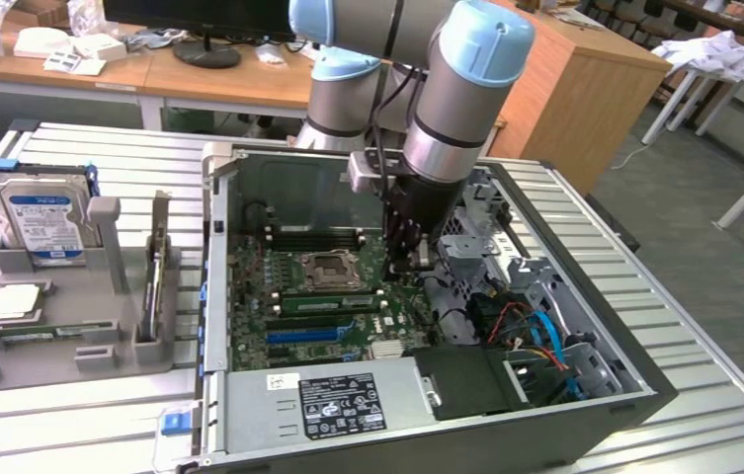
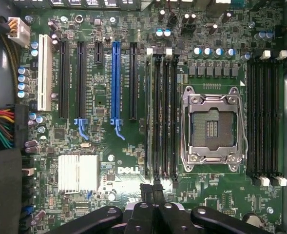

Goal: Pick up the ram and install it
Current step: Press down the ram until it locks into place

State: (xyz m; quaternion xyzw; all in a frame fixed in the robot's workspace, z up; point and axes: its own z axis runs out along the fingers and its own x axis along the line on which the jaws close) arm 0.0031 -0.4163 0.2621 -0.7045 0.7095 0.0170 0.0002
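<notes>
The ram [image 1: 325, 300], a thin green stick, lies along a black memory slot just beside the CPU socket [image 1: 325, 267] on the motherboard. In the wrist view its narrow edge [image 2: 150, 117] runs along the outermost slot of that bank, between white end clips. My gripper [image 1: 406, 259] reaches down into the open case at one end of these slots. Its black fingertips [image 2: 146, 189] stand close together right over the end of the ram's slot, with nothing visible between them. I cannot tell whether they touch the ram.
The case walls [image 1: 220, 296] surround the motherboard, with a drive cage and cables [image 1: 530, 336] on the exterior view's right. A second memory bank [image 2: 265, 112] lies on the other side of the socket, and the blue expansion slot [image 2: 115, 78] lies beyond the first bank. A grey fixture [image 1: 55, 316] outside holds a hard drive [image 1: 40, 212].
</notes>
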